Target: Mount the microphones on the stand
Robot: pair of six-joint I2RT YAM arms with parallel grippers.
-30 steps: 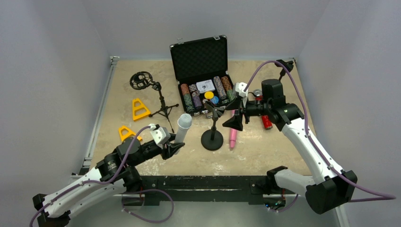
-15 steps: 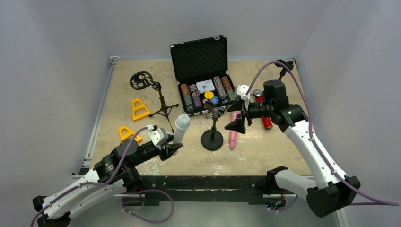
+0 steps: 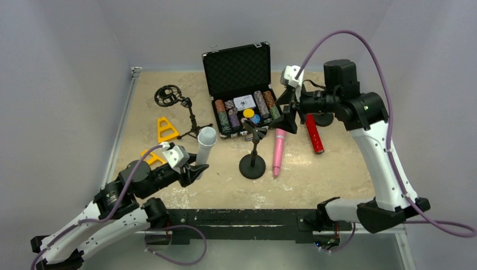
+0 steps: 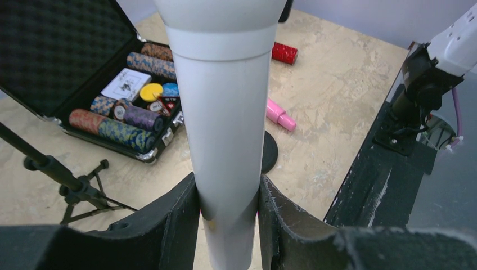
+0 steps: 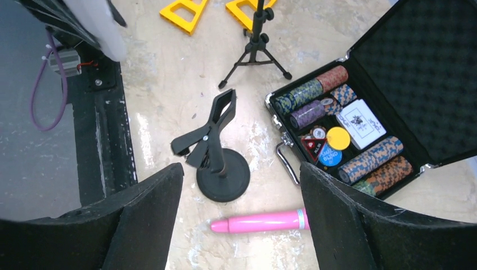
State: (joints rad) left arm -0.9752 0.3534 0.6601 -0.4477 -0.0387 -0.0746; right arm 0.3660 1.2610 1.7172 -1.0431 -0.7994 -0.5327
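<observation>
Remote inspection, both arms in view.

**Grip state.** I am seeing the left gripper (image 4: 228, 205) clenched on the lower body of the white microphone (image 3: 203, 147), holding it roughly upright at the near left of the table. The right gripper (image 3: 287, 115) is hanging released and holding nothing, above the table just beside the open chip case (image 3: 239, 73). The pink microphone (image 3: 277, 152) is lying flat just right of the stand (image 3: 252, 163). The red microphone (image 3: 313, 134) is lying farther right, apart from it. No microphone is sitting in the stand's clip (image 5: 209, 126).

**Risks.** I am judging three.
- The white microphone is being gripped low with its head high, so it may pivot in the jaws on a quick swing.
- The clip looks like a spring clamp, so pressing the microphone in without spreading it may tip or slide the round base.
- The right arm is standing off, so nothing is steadying the stand.

**Change from the earlier frames.**
- The right gripper is now sitting higher and farther back, where before it was hovering beside the clip.
- The red microphone, then partly hidden, is now lying with its head end hidden under the right arm.
- The left arm is drawing the white microphone leftward, away from the stand.
</observation>
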